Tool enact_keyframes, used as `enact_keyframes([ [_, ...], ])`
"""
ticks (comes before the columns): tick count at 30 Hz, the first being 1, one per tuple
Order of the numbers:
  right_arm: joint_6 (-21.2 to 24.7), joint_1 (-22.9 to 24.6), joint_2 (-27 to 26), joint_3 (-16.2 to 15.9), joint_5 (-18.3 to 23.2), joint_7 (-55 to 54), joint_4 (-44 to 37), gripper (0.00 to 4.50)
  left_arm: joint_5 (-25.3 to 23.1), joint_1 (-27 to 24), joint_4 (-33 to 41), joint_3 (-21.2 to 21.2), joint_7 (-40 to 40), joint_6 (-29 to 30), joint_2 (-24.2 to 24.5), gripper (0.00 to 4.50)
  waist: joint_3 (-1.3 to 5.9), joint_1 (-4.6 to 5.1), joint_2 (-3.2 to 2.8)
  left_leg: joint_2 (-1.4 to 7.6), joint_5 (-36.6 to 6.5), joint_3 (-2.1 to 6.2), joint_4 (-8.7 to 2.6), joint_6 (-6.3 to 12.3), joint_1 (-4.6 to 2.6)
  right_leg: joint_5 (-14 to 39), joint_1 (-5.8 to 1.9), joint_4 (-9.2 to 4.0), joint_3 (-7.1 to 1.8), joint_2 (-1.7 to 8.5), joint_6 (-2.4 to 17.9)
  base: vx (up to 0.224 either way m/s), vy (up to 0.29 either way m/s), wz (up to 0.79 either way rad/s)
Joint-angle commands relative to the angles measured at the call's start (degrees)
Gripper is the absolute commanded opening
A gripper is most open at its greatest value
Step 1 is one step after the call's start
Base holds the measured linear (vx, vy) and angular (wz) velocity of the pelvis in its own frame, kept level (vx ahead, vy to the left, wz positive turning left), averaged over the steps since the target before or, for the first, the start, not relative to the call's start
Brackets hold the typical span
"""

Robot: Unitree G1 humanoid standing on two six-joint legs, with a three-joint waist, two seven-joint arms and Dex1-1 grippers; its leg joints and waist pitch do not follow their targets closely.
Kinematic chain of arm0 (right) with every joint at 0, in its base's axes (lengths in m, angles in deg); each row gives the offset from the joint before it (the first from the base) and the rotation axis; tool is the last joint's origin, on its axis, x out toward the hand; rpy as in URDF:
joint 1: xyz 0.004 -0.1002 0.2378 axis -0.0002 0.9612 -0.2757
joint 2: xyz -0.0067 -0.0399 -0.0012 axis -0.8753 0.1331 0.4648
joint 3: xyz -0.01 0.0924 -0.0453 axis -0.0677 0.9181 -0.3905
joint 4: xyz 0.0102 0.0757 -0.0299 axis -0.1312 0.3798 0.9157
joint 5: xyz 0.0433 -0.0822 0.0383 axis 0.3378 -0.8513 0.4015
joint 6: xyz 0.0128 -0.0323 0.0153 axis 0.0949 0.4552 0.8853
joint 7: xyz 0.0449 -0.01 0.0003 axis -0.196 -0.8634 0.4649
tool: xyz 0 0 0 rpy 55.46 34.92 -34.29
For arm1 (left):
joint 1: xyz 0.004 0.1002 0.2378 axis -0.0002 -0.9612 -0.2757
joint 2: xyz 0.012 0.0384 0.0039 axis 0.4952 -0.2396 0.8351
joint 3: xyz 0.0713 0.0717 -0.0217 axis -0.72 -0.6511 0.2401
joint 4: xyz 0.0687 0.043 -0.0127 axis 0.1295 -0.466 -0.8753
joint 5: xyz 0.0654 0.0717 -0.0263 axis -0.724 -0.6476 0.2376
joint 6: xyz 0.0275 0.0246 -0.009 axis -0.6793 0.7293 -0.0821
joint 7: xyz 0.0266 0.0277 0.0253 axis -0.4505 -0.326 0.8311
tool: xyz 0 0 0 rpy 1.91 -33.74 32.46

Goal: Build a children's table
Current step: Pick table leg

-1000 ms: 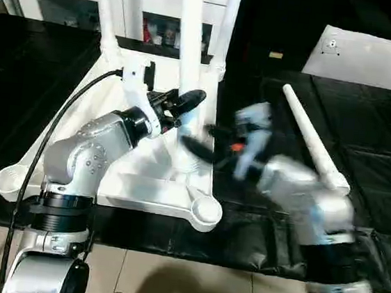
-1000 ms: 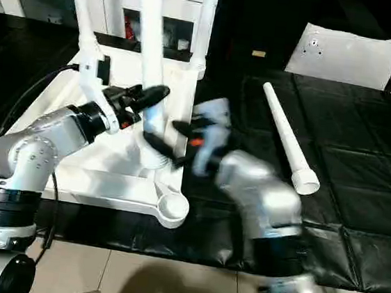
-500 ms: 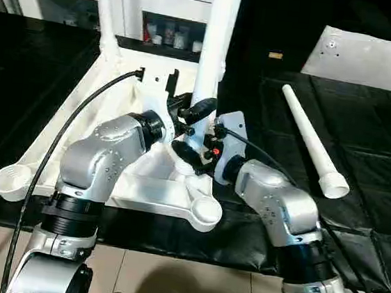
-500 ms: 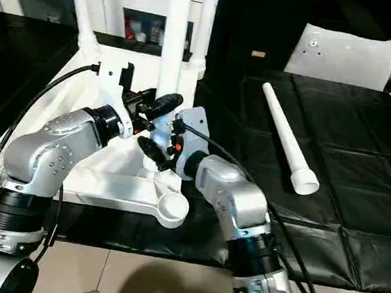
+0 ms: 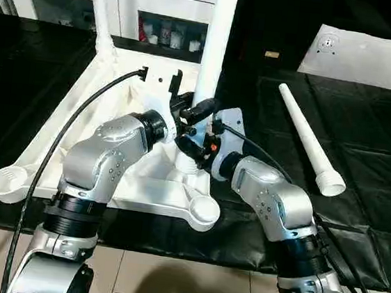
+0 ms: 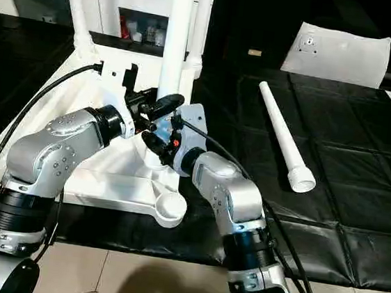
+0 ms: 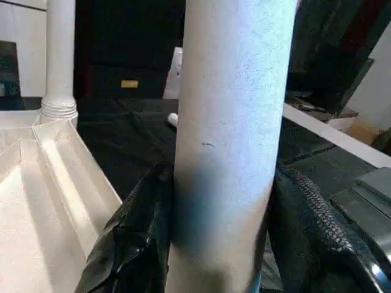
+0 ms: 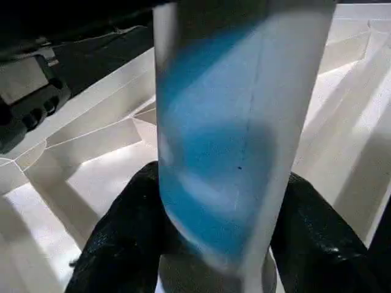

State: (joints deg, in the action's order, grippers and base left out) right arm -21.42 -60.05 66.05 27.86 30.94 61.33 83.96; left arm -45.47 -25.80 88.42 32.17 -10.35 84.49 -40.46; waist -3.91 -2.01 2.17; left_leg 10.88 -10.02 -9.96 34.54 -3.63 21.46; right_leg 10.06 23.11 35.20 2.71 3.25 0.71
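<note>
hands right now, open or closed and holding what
Left hand: closed on the upright table leg.
Right hand: closed on the same leg, lower down.

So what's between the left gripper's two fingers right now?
The upright white leg: in the left wrist view, the left gripper has a finger on either side of it.

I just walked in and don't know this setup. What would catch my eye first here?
Both grippers, the left gripper and the right gripper, clamp one upright white leg rising from the upturned tabletop in the middle of the black work surface. Two more legs stand in the tabletop's far corners. To the robot's right, a spare leg lies flat on the black mat.
</note>
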Motion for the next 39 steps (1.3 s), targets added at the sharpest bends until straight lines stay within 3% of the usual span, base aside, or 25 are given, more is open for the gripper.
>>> enact_keyframes([
  [1,-0.5,-0.7,0.2,1.0,-0.2,0.2,0.5,2.02,-0.9,1.5,0.9,-0.4,0.2,-0.7,0.2,1.90,4.38,0.00,-0.07,1.61,-9.4,0.36,-3.81,-2.24,-0.69,13.1,-2.80,-4.01,-2.54,3.72,7.2,0.000,0.000,0.00],
  [10,-1.8,-0.9,0.0,1.7,0.4,1.0,0.9,1.93,-0.6,1.7,0.9,0.4,1.0,0.5,0.1,1.90,4.38,-0.06,-0.24,1.64,-9.5,0.39,-3.82,-2.21,-0.73,13.0,-2.76,-3.97,-2.54,3.76,7.4,0.000,0.000,0.00],
  [11,-2.0,-0.9,0.0,1.8,0.5,1.3,0.9,1.93,-0.2,1.7,0.8,0.6,0.6,0.9,0.0,2.46,4.38,-0.05,-0.18,1.64,-9.7,0.37,-3.82,-2.21,-0.77,13.0,-2.74,-4.00,-2.52,3.73,7.5,0.000,0.000,0.00],
  [19,-3.4,0.0,1.7,1.8,2.4,6.5,-1.0,1.93,3.2,2.1,1.2,2.5,-1.7,1.7,-0.6,3.00,4.38,-0.20,-0.20,1.58,-9.4,0.35,-3.76,-1.72,-0.63,12.1,-2.97,-4.00,-2.49,3.71,8.1,0.000,0.000,0.00],
  [25,-3.0,1.7,4.3,3.0,6.9,14.1,-4.0,1.93,10.4,3.0,2.2,5.9,-5.0,6.9,-0.2,3.64,4.39,-0.36,-0.04,1.57,-9.4,0.27,-3.65,-0.84,-0.67,12.6,-3.03,-4.00,-2.44,3.77,8.9,0.000,0.000,0.00],
  [26,-2.5,2.4,5.9,3.3,9.4,18.6,-5.8,1.93,12.6,3.2,2.0,6.7,-7.7,9.0,1.3,3.72,4.39,-0.58,-0.23,1.53,-9.6,0.26,-3.61,-0.56,-0.75,12.9,-3.06,-4.00,-2.42,3.75,8.9,0.000,0.000,0.00],
  [32,-0.3,3.2,10.7,3.8,13.7,28.0,-8.4,1.93,16.3,3.8,0.8,8.4,-13.4,11.9,4.5,3.74,4.30,-0.73,-0.22,1.58,-9.7,0.36,-3.67,-0.23,-0.75,14.5,-3.10,-4.20,-2.34,3.77,9.0,0.000,0.000,0.00],
  [39,2.0,3.0,14.4,4.8,17.6,33.5,-9.1,1.93,20.3,3.4,3.9,7.5,-17.7,14.7,6.5,3.74,4.42,-1.33,-0.34,1.72,-8.8,0.35,-3.62,-0.15,-0.83,13.0,-3.09,-3.94,-2.34,3.77,10.1,0.000,0.000,0.00],
])
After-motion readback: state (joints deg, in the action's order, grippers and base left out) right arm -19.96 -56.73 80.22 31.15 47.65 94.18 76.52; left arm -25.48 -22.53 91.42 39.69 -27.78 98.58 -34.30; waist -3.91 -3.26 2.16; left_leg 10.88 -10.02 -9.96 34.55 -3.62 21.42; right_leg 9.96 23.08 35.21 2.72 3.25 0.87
